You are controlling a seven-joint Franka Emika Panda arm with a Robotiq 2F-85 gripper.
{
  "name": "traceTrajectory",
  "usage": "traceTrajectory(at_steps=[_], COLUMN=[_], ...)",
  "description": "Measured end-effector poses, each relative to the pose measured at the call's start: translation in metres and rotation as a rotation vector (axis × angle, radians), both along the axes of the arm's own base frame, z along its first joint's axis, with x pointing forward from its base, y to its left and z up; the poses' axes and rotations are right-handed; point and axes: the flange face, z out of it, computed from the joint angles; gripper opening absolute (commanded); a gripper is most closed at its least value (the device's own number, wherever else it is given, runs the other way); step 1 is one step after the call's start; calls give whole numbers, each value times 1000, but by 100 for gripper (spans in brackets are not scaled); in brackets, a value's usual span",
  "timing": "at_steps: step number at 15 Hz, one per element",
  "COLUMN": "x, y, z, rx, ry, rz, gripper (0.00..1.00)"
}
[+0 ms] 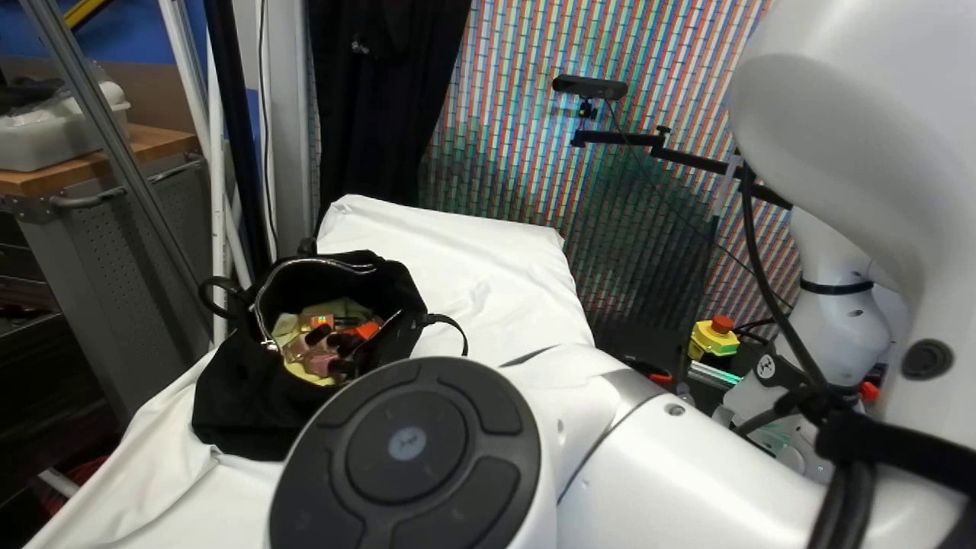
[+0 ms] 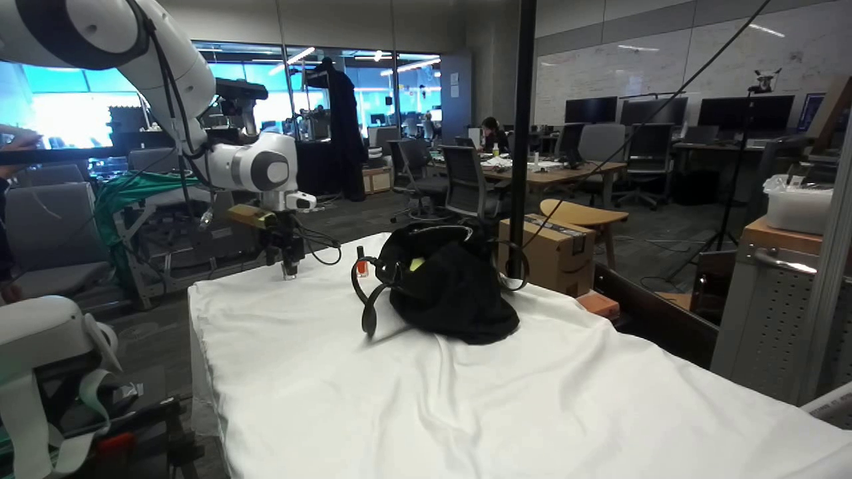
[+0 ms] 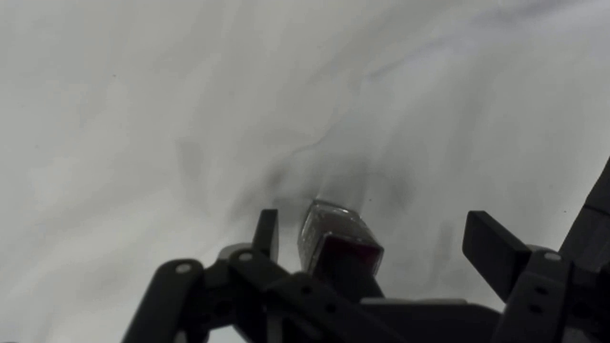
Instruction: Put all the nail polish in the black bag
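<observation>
A dark red nail polish bottle [image 3: 340, 233] stands on the white cloth between the fingers of my gripper [image 3: 374, 231], nearer the left one. A gap shows on each side of it, and my palm hides part of its dark cap. My gripper [image 2: 282, 256] is low over the table in an exterior view, open. Another nail polish [image 2: 361, 267], red with a dark cap, stands upright beside the bag's strap. The black bag [image 2: 459, 293] sits slumped on the table. Its mouth gapes in an exterior view, and several nail polish bottles [image 1: 324, 351] lie on the yellow-green lining.
The white-draped table [image 2: 319, 372] has wrinkles in its cloth. A loop strap [image 2: 373, 309] of the bag spreads onto the cloth near the standing red bottle. Beyond the table are a cardboard box [image 2: 556, 256] and a grey cart [image 1: 114, 244]. My arm [image 1: 648, 457] blocks much of an exterior view.
</observation>
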Motion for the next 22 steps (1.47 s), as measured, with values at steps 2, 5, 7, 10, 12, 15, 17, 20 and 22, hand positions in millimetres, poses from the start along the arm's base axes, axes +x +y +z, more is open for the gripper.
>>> traceTrajectory(at_steps=[2,5,7,10,12,15,17,20,22], x=[-1,-2,-3,-2,0,2,2,5,11], y=[1,3,3,3,0,-2,-3,-6,-13], z=[0,0,0,0,-1,-1,-1,-1,-1], rx=[-8,-20,-27,-39,-49,-55,-55,-58,-62], ry=[-9,-22,-30,-41,-50,-54,-54,-56,-58], rz=[13,29,34,34,33,26,25,20,8], gripper=[100,69,54,34,21,21,21,21,21])
